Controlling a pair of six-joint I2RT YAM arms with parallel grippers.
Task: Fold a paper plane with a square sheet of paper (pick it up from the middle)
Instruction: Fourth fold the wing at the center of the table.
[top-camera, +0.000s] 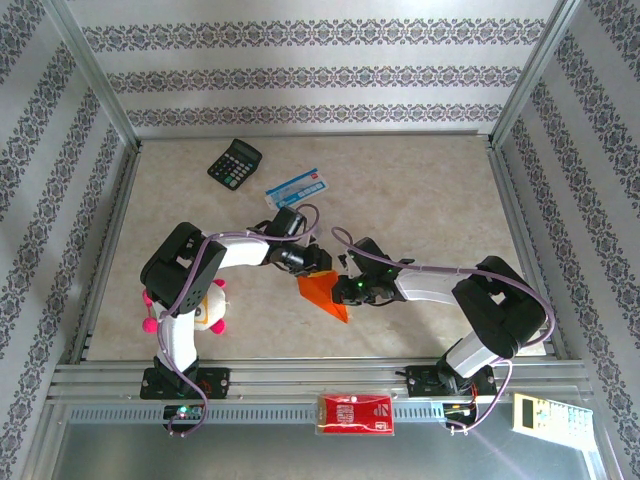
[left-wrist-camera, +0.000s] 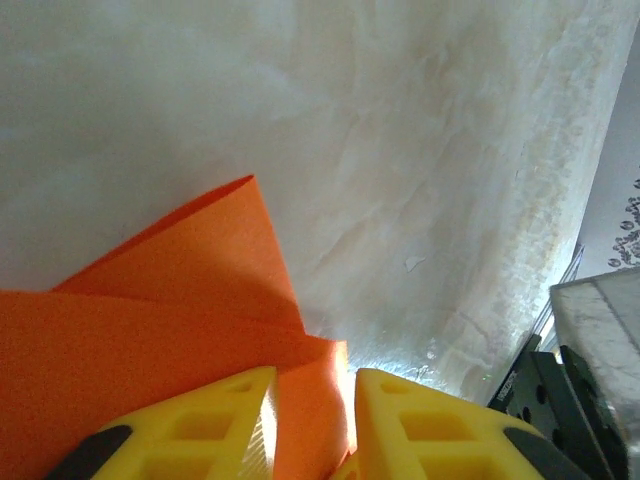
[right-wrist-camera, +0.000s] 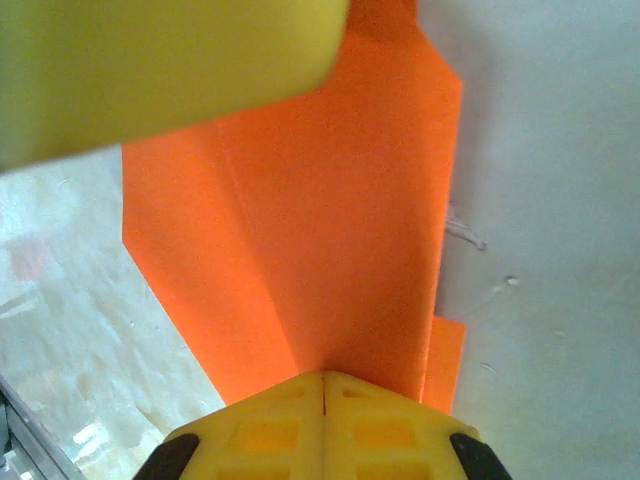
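Near the middle of the desk (top-camera: 430, 200), slightly toward its near edge, sits the half-folded square sheet of paper (top-camera: 322, 293), its long axis slanting toward the near right corner. The right jaws are clamped shut on its right edge. The left jaws straddle its far end, narrowly parted, so the right arm likely anchors the next crease.

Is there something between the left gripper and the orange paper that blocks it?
Nothing visible stands in the way. The orange paper runs into the gap between the left gripper's parted fingers, over the bare table. The right gripper is pinched shut on another edge of it.
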